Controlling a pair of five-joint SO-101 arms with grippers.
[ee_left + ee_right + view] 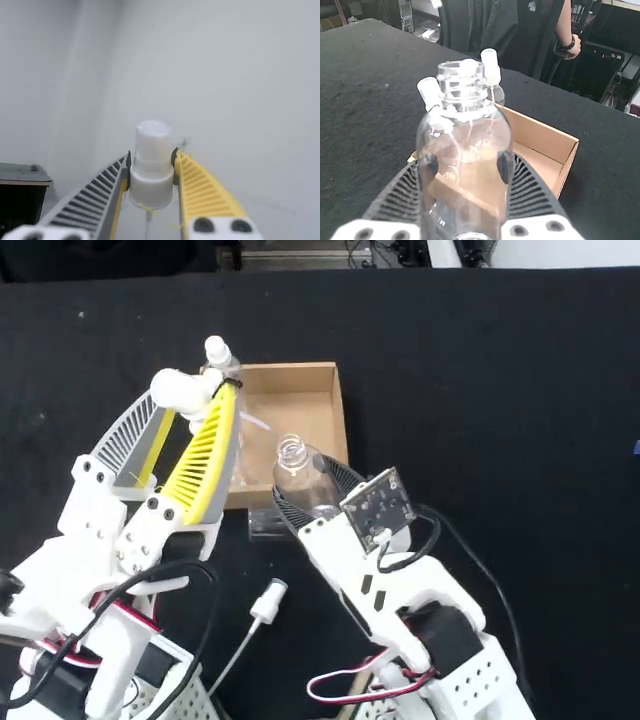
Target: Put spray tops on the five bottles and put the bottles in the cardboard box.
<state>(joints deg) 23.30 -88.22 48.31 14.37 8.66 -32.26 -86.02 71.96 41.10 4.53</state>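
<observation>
Gripping hard on both sides here! The left claw [200, 392] is raised over the far-left corner of the cardboard box [300, 405], and its grey and yellow fingers are pinched in tight on a white spray top [180, 390]. From the left wrist camera the left claw [151, 157] has that spray top [151, 172] clamped at the collar, nozzle end up, with a thin tube trailing below.

Over to the right claw [312, 488]: its black ribbed fingers are closed around a clear bottle [300, 475], held upright just at the box's near edge. The neck is open, no top on it. The right wrist camera shows the right claw [466, 167] squeezing the bottle [465, 140] at mid-body, with the cardboard box [540, 140] just beyond it.

Inside the box, against its left wall, stands a capped bottle [222, 362] with its top already on; it also shows behind the held bottle's neck from the right wrist, capped bottle [496, 94].

Down on the black tabletop [500, 390], between the two arms, a loose spray top [270, 598] lies on its side, tube pointing back toward the arm bases.
</observation>
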